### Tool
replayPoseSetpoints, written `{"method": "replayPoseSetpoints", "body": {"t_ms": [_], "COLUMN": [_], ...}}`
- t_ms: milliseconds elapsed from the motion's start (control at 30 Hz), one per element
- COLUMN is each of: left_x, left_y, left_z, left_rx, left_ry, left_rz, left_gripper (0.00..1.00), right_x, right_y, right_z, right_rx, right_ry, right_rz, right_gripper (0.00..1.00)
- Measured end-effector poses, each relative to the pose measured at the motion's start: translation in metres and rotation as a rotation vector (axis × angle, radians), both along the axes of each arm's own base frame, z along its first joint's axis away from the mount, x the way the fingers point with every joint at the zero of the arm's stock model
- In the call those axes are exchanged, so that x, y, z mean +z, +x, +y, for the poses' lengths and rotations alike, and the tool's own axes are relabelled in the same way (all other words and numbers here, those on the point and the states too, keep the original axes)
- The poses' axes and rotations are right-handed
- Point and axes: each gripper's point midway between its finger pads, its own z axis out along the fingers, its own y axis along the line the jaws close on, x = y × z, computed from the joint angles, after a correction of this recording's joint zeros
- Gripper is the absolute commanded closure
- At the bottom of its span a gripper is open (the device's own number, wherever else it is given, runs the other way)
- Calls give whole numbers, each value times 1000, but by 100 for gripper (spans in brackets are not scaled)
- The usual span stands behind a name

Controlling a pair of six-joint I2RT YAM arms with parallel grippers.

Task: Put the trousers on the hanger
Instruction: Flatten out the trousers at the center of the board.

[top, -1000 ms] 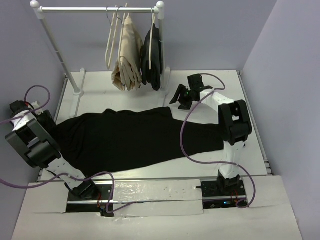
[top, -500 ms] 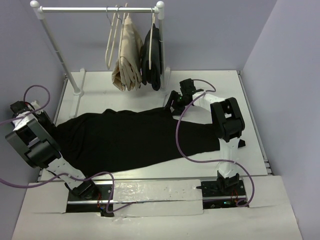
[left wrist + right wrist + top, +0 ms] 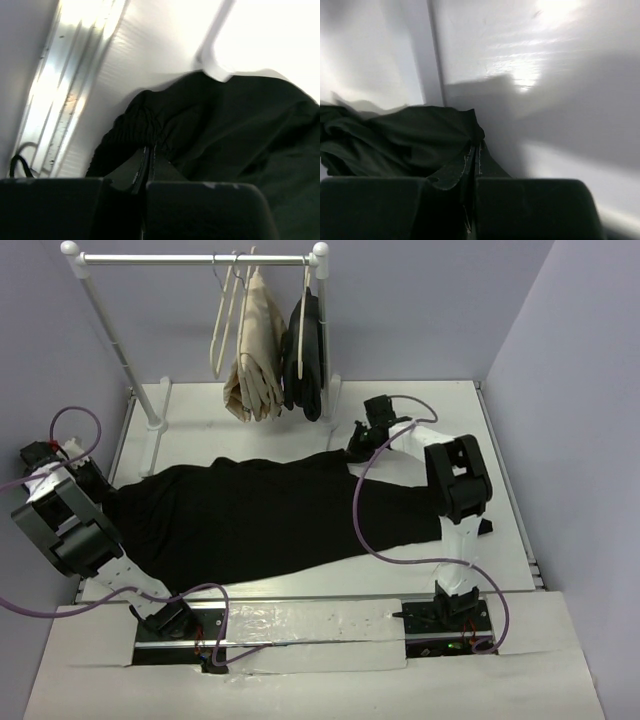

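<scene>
Trousers (image 3: pixel 260 515) lie flat on the table (image 3: pixel 200 435). My left gripper (image 3: pixel 148 152) pinches their left end, my right gripper (image 3: pixel 475 150) their far-right corner. Grasping step; next, I judge, lifting toward the far hanger (image 3: pixel 217 345).

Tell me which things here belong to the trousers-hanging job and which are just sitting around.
Job: the black trousers, the empty white hanger, left gripper and right gripper, both shut on the trousers.
Just there: beige trousers, small black garment, clothes rail.
</scene>
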Motion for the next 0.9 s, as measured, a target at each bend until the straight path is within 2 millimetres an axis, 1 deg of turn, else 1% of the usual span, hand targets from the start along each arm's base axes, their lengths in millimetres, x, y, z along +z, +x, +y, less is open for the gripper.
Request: {"method": "replayPoseSetpoints", "body": {"t_ms": [67,133,200,267,300,367,433,467,500,533,600,633,667,700,733,767,800,833,867,900], "left_x": [9,22,37,50,55,60,63,64,64,64,65,66,66,67,68,68,68,68,67,67], "left_y": [3,8,13,17,18,18,17,16,16,15,14,14,13,13,12,11,10,9,9,8], "left_z": [-4,-5,-6,-8,-9,-12,-17,-19,-21,-22,-24,-25,-25,-25,-26,-27,-28,-28,-28,-29], "left_rx": [-19,-43,-67,-91,-101,-115,-133,-140,-146,-151,-160,-163,-167,-169,-171,-172,-173,-173,-173,-173], "left_ry": [-15,-17,-15,-12,-10,-12,-22,-27,-32,-37,-39,-37,-35,-32,-29,-28,-28,-29,-30,-31], "left_rz": [-19,-48,-84,-112,-123,-135,-139,-140,-140,-141,-143,-143,-144,-145,-147,-147,-146,-145,-144,-143], "left_gripper": [100,100,100,100,100,100,100,100,100,100,100,100,100,100,100,100,100,100,100,100], "right_x": [19,55,98,155,182,227,259,269,275,277,269,257,233,227,208,191,168,146,127,109], "right_y": [6,15,23,29,27,16,-2,-12,-25,-38,-63,-81,-101,-118,-140,-159,-182,-206,-226,-248], "right_z": [-16,-37,-52,-67,-71,-78,-81,-80,-79,-78,-73,-68,-62,-54,-42,-33,-22,-13,-7,-1], "right_rx": [-17,-32,-40,-46,-45,-39,-19,-1,22,47,104,151,206,250,316,368,436,509,572,641], "right_ry": [-29,-70,-105,-148,-161,-184,-199,-206,-215,-224,-245,-257,-267,-256,-240,-221,-199,-183,-177,-169], "right_rz": [-48,-143,-252,-409,-481,-596,-688,-722,-748,-765,-777,-764,-724,-719,-687,-652,-602,-539,-483,-408], "right_gripper": [100,100,100,100,100,100,100,100,100,100,100,98,96,94,92,86,81,73,56,49]}}
